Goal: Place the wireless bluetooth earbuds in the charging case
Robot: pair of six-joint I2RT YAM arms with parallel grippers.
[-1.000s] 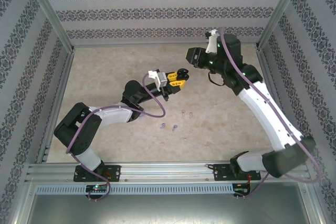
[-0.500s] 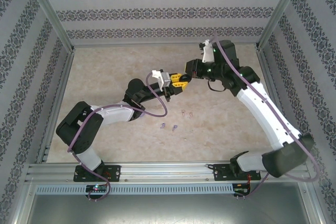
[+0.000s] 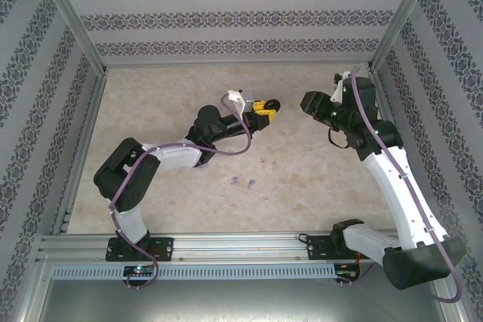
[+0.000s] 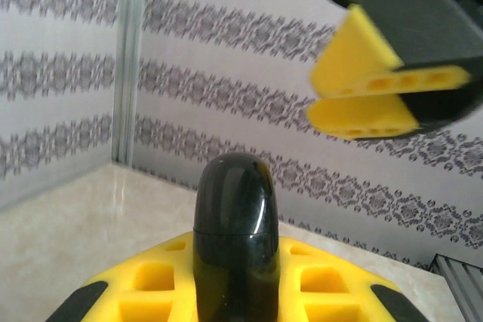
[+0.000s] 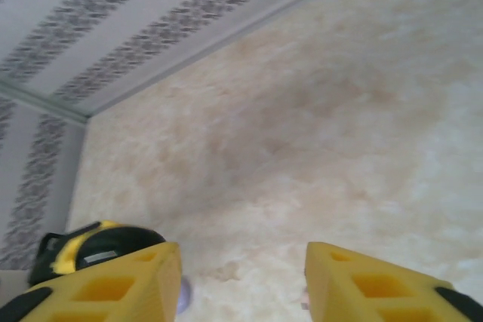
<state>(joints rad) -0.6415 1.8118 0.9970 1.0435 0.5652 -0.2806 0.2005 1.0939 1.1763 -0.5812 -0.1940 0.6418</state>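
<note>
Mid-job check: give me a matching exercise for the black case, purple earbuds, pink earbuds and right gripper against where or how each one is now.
Things:
1. black case
2. purple earbuds
3. pink earbuds
4. right gripper

States:
A. open, holding nothing
B. on the table, the pair nearer its near edge
C. clamped in the left gripper
D. on the table, the pair farther back

Pairs: 1-C, 2-B, 3-D, 4-A
</note>
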